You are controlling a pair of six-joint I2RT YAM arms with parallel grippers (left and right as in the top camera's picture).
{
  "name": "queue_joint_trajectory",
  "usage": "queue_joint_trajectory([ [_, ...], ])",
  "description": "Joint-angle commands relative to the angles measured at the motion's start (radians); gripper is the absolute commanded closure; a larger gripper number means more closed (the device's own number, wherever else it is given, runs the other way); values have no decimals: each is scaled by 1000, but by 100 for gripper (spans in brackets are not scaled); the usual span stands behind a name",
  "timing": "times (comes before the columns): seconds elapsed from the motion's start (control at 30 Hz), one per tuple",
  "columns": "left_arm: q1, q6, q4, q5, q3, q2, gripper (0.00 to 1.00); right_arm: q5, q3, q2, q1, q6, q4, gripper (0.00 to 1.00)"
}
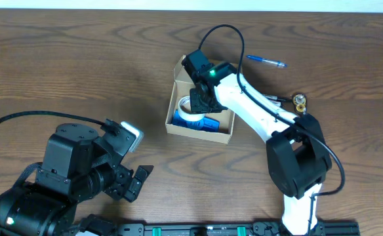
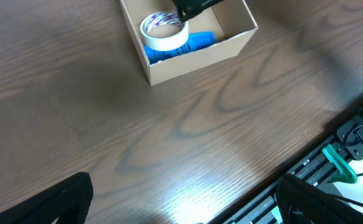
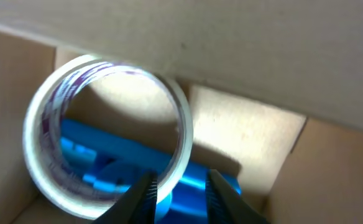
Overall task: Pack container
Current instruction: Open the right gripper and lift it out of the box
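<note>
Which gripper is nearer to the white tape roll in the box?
Right. The right gripper is down inside the cardboard box, directly above the tape roll; the left gripper is over the table outside the box, well away from it.

Nothing legible appears in any view. The only print is a band of purple marks round the inner core of the tape roll (image 3: pixel 38 149), which lies inside the container (image 2: pixel 194 59). The marks are blurred in the right wrist view and too small to read from the left wrist or overhead. The blue object (image 3: pixel 88 149) beneath the roll shows paler marks, also unreadable.
</note>
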Motion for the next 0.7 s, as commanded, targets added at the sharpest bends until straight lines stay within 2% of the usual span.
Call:
queue_joint_trajectory([
  [0.0,2,7,-3,13,8,0,5,-3,45,-100,9,3,-22,71],
  [0.3,2,7,-3,13,8,0,5,7,47,-250,-27,6,-113,71],
  [0.67,2,7,-3,13,8,0,5,60,17,-262,-119,56,-290,72],
])
